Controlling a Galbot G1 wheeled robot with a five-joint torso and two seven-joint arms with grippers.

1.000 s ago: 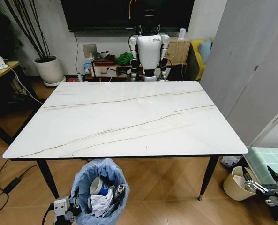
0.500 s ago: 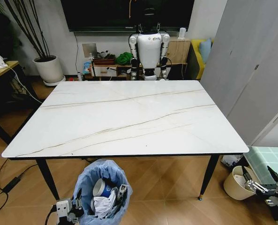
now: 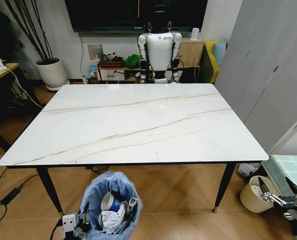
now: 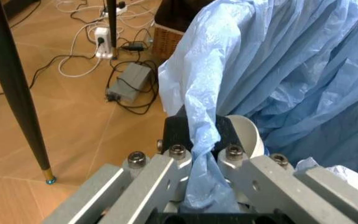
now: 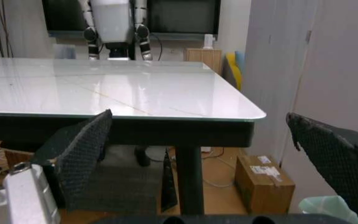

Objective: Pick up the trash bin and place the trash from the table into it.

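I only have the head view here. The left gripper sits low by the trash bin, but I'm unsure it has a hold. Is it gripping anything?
Observer: Yes. In the left wrist view the left gripper is shut on the trash bin, pinching a fold of its blue bag at the rim.
Operator: And the right gripper, open or shut?
Observer: The right gripper is open, with both dark pads spread wide and nothing between them.
Operator: Where is it aimed?
Observer: It faces the table edge-on, roughly level with the tabletop edge, with a cardboard box on the floor beyond.
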